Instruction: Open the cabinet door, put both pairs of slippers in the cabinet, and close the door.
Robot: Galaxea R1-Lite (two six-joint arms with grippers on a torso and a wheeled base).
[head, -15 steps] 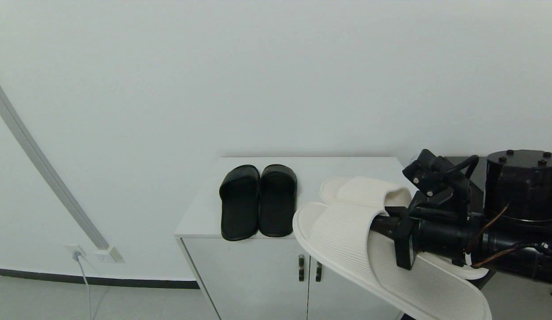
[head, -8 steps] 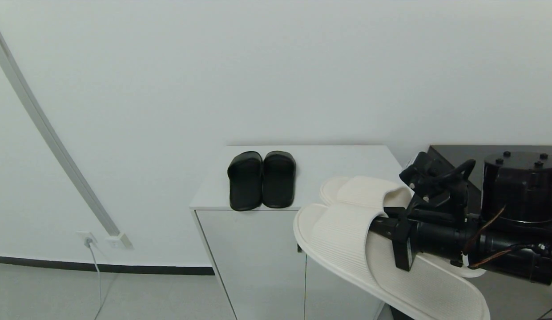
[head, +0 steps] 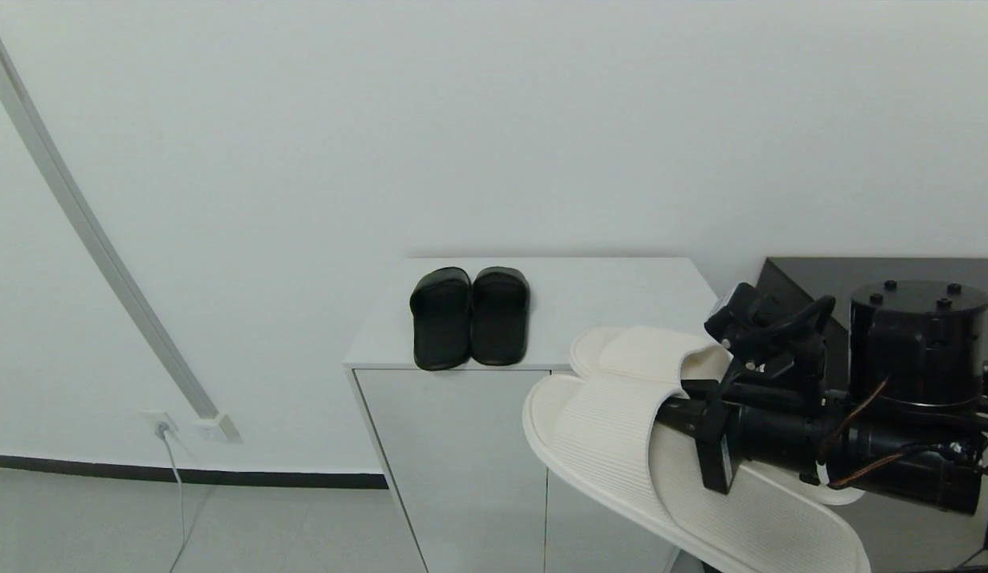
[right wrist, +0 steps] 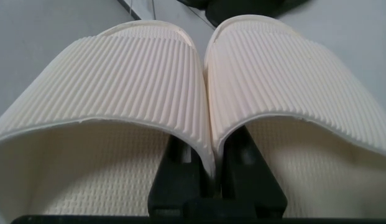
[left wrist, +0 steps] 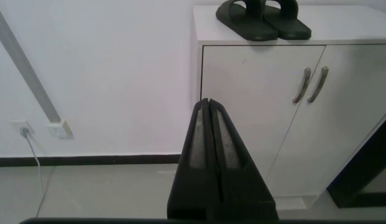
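White slippers (head: 621,414), the ribbed hotel kind, are up in the air in front of the cabinet (head: 462,454), over its right-hand door and roughly level with its top, toes pointing at it, not touching it. The right gripper (head: 685,406) has them both: one finger goes into each slipper and the two inner strap edges are pinched together between them, which the right wrist view shows up close (right wrist: 208,168). Black slippers (head: 471,317) sit side by side on the cabinet top near its front edge, heels just about at the lip, left of the middle. Both cabinet doors are closed, and the two door handles (left wrist: 309,84) stand upright right next to each other where the doors meet. The left gripper (left wrist: 209,106) is out in front of the cabinet, well apart from it, fingers pressed flat together with nothing in them. Left of the cabinet, low on the wall, are a wall socket (head: 161,423) with a cable (head: 175,493) hanging down and a grey trunking strip (head: 87,231) running diagonally up. Right of the cabinet is a dark surface (head: 820,274).
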